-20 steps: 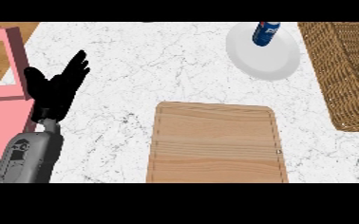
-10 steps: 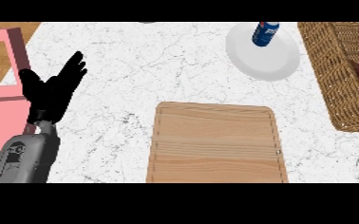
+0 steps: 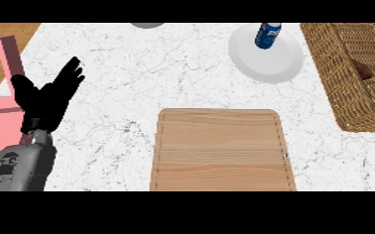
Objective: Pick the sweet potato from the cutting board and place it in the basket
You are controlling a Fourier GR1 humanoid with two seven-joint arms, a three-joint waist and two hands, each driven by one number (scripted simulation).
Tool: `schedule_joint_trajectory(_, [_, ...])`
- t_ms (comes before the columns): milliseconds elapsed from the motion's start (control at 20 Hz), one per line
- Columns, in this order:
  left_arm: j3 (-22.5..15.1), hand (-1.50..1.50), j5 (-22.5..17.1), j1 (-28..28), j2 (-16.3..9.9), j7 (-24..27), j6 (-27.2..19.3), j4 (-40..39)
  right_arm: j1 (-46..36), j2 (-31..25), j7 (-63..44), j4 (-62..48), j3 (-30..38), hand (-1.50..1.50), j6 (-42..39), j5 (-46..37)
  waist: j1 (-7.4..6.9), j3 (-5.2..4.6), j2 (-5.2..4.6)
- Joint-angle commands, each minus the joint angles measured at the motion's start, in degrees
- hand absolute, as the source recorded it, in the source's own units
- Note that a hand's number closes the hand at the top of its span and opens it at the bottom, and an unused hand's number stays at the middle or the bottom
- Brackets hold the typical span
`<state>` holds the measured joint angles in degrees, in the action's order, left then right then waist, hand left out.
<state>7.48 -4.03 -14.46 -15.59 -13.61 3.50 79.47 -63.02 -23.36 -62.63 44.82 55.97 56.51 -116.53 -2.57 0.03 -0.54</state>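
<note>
- board [image 3: 222,148] sits bare in the middle of the counter [image 3: 168,64]; no sweet potato on it, so nothing there to pick
- basket [image 3: 338,69] is at the right edge, partly cut off; there's a small reddish-brown bit [image 3: 363,69] inside it right at the frame edge; my guess is that's the sweet potato, but too little of it shows to be sure
- left hand [image 3: 45,99] is at the left side, fingers spread and pointing up, holding nothing; looks like it's just resting there
- right hand isn't in view at all, so can't say anything about it
- what could go wrong: if that reddish thing really is the potato, the job looks basically done, and any further reaching at the board would just be grabbing air; if it isn't, then the potato is out of sight and a reach would be blind
- other risk: the can [image 3: 268,35] stands upright on the white plate [image 3: 267,62] just beside the basket; an arm swinging in or out over the basket could clip it and knock it over
- the basket is near the counter's right side; a nudge on its wall could shift it further out of frame
- containers: basket holds only that reddish bit as far as I can see; plate carries the can near its middle; a grey round thing [image 3: 148,25] pokes in at the top, can't tell what it is; something pink [image 3: 9,124] at the far left, partly behind the hand
</note>
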Motion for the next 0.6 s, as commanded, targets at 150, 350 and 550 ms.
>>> schedule_joint_trajectory(150, [1.79, 0.00, 0.00, 3.08, -0.46, 1.37, -0.60, -0.76, 1.89, 14.48, -6.61, 17.65, 0.96, -1.50, 3.63, 1.03, 3.24, -0.15, 1.31])
schedule_joint_trajectory(350, [3.50, 0.00, -0.53, 2.92, -2.25, 1.11, 0.07, -2.03, 4.91, 22.91, -4.75, 28.08, -1.33, -1.50, -5.14, 4.63, 4.20, -0.18, 1.78])
schedule_joint_trajectory(550, [1.66, 0.00, 0.37, 4.13, -0.73, 0.02, -0.86, 1.31, 15.46, 23.19, -5.44, 34.66, -8.98, -1.50, -7.34, 11.07, 3.46, -0.09, 2.05])
